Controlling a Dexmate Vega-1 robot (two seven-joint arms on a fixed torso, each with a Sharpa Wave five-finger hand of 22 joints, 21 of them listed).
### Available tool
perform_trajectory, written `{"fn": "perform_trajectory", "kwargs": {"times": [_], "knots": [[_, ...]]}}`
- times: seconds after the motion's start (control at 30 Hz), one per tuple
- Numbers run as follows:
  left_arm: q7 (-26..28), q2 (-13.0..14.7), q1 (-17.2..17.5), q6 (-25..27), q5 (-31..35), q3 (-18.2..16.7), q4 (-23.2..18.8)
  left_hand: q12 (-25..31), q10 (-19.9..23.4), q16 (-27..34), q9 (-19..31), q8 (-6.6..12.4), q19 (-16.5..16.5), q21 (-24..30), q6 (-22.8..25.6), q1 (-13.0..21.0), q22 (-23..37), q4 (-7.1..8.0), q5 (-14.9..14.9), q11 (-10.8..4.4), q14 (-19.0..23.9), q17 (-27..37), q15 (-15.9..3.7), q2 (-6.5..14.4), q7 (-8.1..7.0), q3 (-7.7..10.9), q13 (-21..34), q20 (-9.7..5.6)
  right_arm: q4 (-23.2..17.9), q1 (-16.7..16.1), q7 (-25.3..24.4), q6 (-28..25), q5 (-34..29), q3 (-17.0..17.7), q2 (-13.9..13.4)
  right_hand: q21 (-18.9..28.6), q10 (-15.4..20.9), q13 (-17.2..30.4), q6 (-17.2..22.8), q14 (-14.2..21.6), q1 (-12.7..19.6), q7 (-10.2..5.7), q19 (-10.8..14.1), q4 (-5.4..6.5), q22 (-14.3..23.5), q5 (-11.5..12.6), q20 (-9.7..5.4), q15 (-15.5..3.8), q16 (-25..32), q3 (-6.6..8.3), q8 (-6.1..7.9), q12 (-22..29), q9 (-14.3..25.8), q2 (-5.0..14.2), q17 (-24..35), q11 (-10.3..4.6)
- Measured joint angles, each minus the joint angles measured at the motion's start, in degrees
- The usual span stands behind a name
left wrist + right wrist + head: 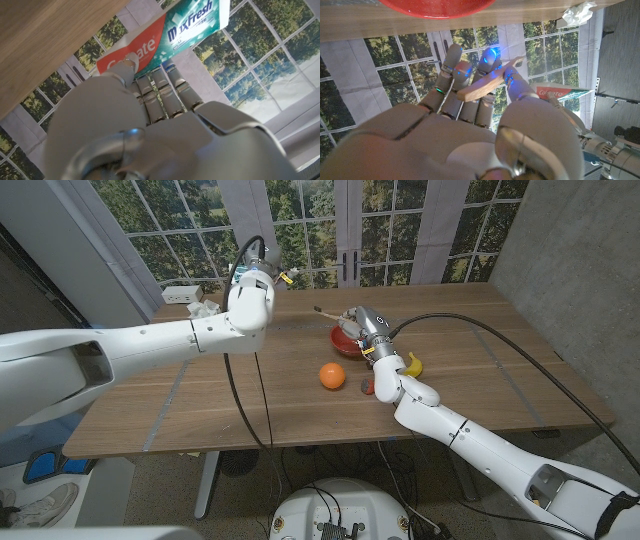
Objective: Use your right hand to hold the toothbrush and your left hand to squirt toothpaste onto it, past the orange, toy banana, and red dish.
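Right hand (362,323) grips toothbrush (487,84); left hand (252,280) grips toothpaste (165,32). Hands apart; squirt pending, cap state unclear.

Table (300,405) is seen as matt wood planks with visible grain. Both arms are clad in smooth white plastic shells with a slight sheen; left hand (135,130), right hand (470,130) are grey. Finger segments (451,61) look like grey metal or hard plastic. Toothpaste tube (165,35) is glossy printed plastic. Toothbrush (487,85) handle appears as pale, matt wood. Red dish (437,6) is shiny and smooth. Orange (332,376) shows a matt skin. Toy banana (413,364) looks like smooth plastic. Crumpled white paper (577,13) is noted.
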Motion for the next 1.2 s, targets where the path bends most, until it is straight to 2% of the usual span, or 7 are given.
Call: {"fn": "perform_trajectory", "kwargs": {"times": [0.07, 0.37, 0.67, 0.7, 0.73, 1.1, 1.2], "knots": [[-1.22, 0.0, 0.64, -1.41, 1.69, -1.02, -0.03, -0.02, 0.08, 0.0, 0.0, 0.0, 0.0, 0.21, 0.0, 0.2, 0.0, 0.12, -0.01, -0.08, 0.0, 0.0, 0.0, 0.2, 0.0, -0.25, 0.04, 0.0, 0.11, 0.11, 0.0, -0.12, -0.21, -0.18, 0.13, 0.0, 0.0, 0.02, 0.0, 0.0, 0.0, 0.0, 0.0, 0.0, 0.0, -0.02, 0.0, 0.0, 0.19, 0.0, -0.1, 0.0, 0.0, 0.0, 0.0, 0.0], [-7.98, -0.67, 6.42, -10.64, 11.5, -10.19, -0.02, -0.18, 0.09, -0.01, -0.01, 0.0, 0.0, 0.63, 0.31, 0.95, 0.0, -0.06, 0.09, -0.09, -0.01, -0.02, 0.0, -0.11, -0.31, -0.55, 0.35, 0.0, 1.1, 0.51, -0.36, -0.37, -1.07, -0.91, 0.91, 0.0, 0.0, 0.02, 0.0, 0.0, 0.0, 0.0, -0.21, -0.24, 0.0, -0.07, -0.22, 0.0, 0.22, 0.24, -0.2, 0.0, 0.0, 0.01, 0.0, 0.0], [-12.73, -1.93, 10.98, -18.91, 17.92, -18.04, 0.47, -0.19, 0.2, -0.01, -0.01, 0.0, -0.21, 0.85, 0.31, 1.34, -0.01, -0.13, 0.19, -0.2, 0.11, 0.23, 0.11, -0.18, -0.93, -0.97, 0.53, 0.22, 1.83, 0.78, -1.08, 0.07, -1.28, -1.27, 1.69, -0.01, 0.0, -0.08, 0.0, 0.01, -0.18, 0.0, -0.21, -0.24, -0.18, -0.02, -0.21, 0.0, 0.22, 0.24, -0.34, -0.01, -0.01, 0.18, 0.0, 0.0], [-13.16, -1.93, 10.98, -19.84, 18.42, -18.04, 0.47, -0.19, 0.21, -0.01, -0.01, 0.23, -0.21, 0.85, 0.31, 1.34, -0.01, -0.13, 0.19, -0.2, 0.11, 0.23, 0.11, -0.18, -0.93, -0.97, 0.53, 0.22, 1.9, 0.81, -1.08, 0.07, -1.28, -1.29, 1.77, -0.01, 0.0, -0.05, 0.0, 0.01, -0.18, -0.01, -0.21, -0.24, -0.14, -0.02, -0.21, 0.0, 0.21, 0.24, -0.36, -0.01, -0.02, 0.18, 0.0, 0.0], [-13.68, -2.17, 11.77, -21.07, 19.01, -19.72, 0.55, -0.19, 0.21, -0.01, 0.0, 0.3, -0.43, 1.06, 0.46, 1.36, -0.01, -0.12, 0.19, -0.21, 0.11, 0.24, 0.11, -0.16, -1.07, -0.97, 0.53, 0.01, 2.0, 0.85, -1.31, 0.2, -1.28, -1.3, 1.87, -0.01, 0.0, -0.09, 0.0, 0.01, -0.18, 0.0, -0.21, -0.24, -0.13, -0.02, -0.21, 0.0, 0.21, 0.24, -0.36, -0.01, -0.02, 0.18, 0.0, 0.0], [-17.12, -3.31, 14.73, -30.55, 22.39, -26.43, 0.82, -0.23, 0.3, -0.02, -0.01, 0.3, -0.83, 1.28, 0.7, 1.79, -0.01, -0.13, 0.19, -0.3, 0.1, 0.23, 0.11, -0.33, -1.76, -1.43, 0.82, 0.2, 2.89, 1.12, -2.36, 0.75, -1.27, -1.38, 2.69, 0.21, 0.0, -0.05, 0.0, 0.01, -0.25, -0.01, -0.21, -0.23, -0.21, -0.02, -0.21, 0.0, 0.45, 0.23, -0.46, -0.03, -0.03, 0.25, 0.0, 0.0], [-18.01, -3.36, 14.84, -32.91, 22.81, -26.79, 0.84, -0.24, 0.48, -0.02, 0.0, 0.29, -0.85, 1.28, 0.62, 1.79, -0.01, 0.05, 0.18, -0.48, 0.1, 0.23, 0.1, -0.33, -1.84, -1.63, 0.82, 0.19, 3.13, 1.26, -2.4, 0.78, -1.27, -1.43, 2.88, 0.21, 0.0, -0.08, 0.0, 0.01, -0.25, -0.01, -0.21, -0.23, -0.16, -0.03, -0.21, 0.0, 0.45, 0.23, -0.58, 0.01, -0.03, 0.25, 0.0, 0.0]]}}
